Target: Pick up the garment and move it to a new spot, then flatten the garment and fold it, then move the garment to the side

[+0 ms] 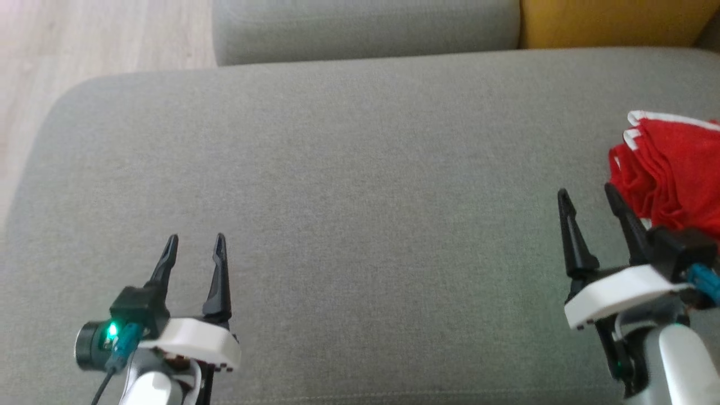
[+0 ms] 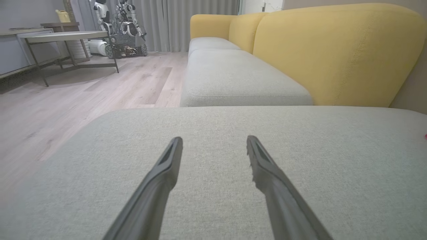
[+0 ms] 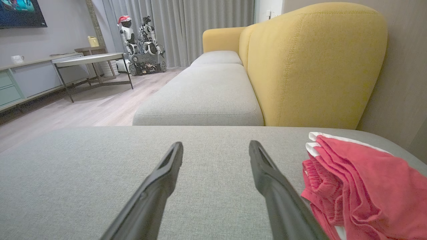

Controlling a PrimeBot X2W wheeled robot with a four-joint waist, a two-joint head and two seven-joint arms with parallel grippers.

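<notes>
The garment point(image 1: 672, 169) is red with white trim and lies folded in layers at the right edge of the grey cushion point(image 1: 360, 185); in the right wrist view the garment point(image 3: 363, 186) sits just right of my fingers. My right gripper point(image 1: 588, 194) stands open with nothing between its fingers, its outer finger close beside the garment's left edge. At the lower left, my left gripper point(image 1: 195, 241) hangs open and empty over bare cushion, far from the garment. The left wrist view shows my left gripper point(image 2: 215, 141) over plain grey fabric.
A second grey seat cushion point(image 1: 365, 28) and a yellow backrest point(image 1: 613, 22) lie beyond the cushion. Wood floor point(image 1: 84, 50) borders the cushion's left side. Across the room stand a low table point(image 3: 93, 61) and parked robots point(image 3: 141, 43) by the curtains.
</notes>
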